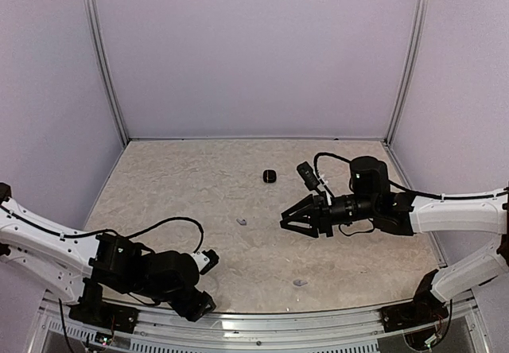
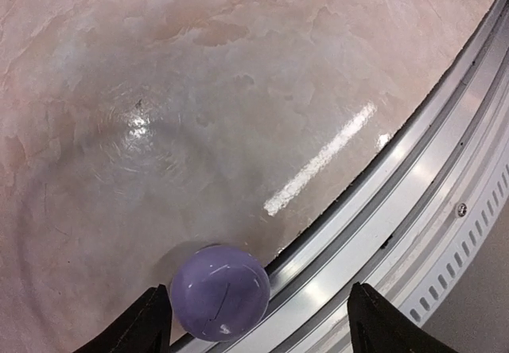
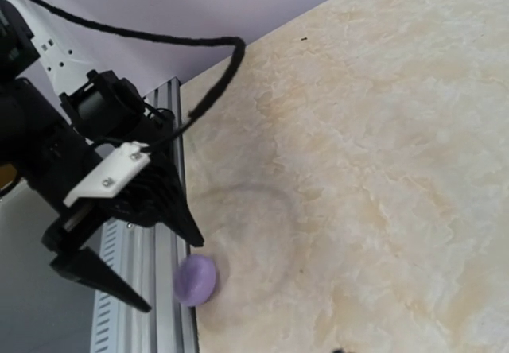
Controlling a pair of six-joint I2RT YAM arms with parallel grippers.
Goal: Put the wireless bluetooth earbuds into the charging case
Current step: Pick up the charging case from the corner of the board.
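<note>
Jaws of left gripper [image 2: 258, 289] gape around lavender charging case [image 2: 219, 292].

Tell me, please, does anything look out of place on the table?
Yes. A lavender rounded piece lies at the very near edge of the table, seemingly against the metal rail, between the spread fingers of the left gripper. It could slip off there.
</note>
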